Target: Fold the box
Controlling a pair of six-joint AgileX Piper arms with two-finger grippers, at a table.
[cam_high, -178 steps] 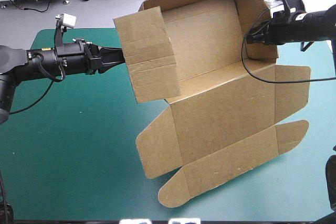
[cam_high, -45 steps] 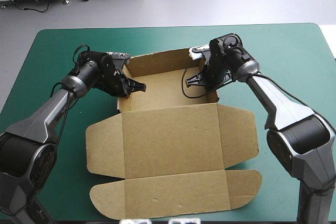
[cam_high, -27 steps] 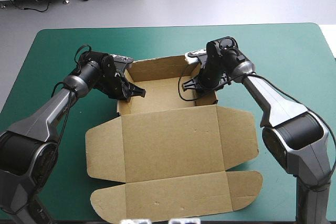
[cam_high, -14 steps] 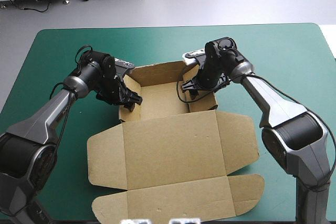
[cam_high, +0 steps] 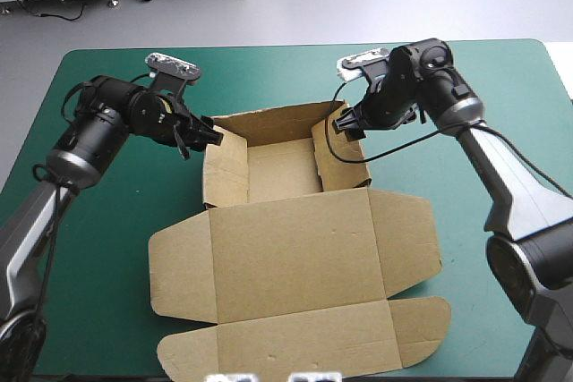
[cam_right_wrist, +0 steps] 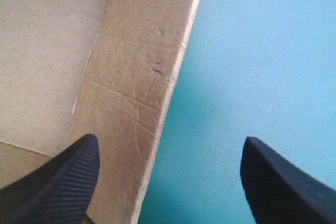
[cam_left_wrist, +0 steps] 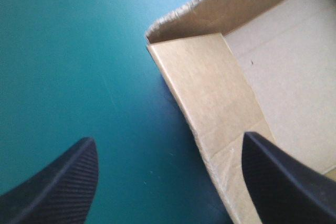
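The brown box (cam_high: pixel 282 167) lies as an open tray with its back and side walls raised, and its lid (cam_high: pixel 295 248) lies flat toward the table's front edge. My left gripper (cam_high: pixel 211 131) hovers just outside the tray's left wall, open and holding nothing. In the left wrist view the left gripper (cam_left_wrist: pixel 167 140) has its fingers wide apart, with that wall (cam_left_wrist: pixel 210 93) ahead of it. My right gripper (cam_high: pixel 346 123) hangs by the right wall's far corner, also open. In the right wrist view the right gripper (cam_right_wrist: pixel 170 141) straddles the wall's top edge (cam_right_wrist: pixel 142 61) without touching it.
The teal-green cover (cam_high: pixel 107 221) shows bare on both sides of the box and along the far edge. The lid's side flaps (cam_high: pixel 412 239) and front flap (cam_high: pixel 304 346) reach close to the table's front edge.
Both grippers have opened and pulled out of the tray, the left one back to the left, the right one up and to the right. The side walls stay standing.
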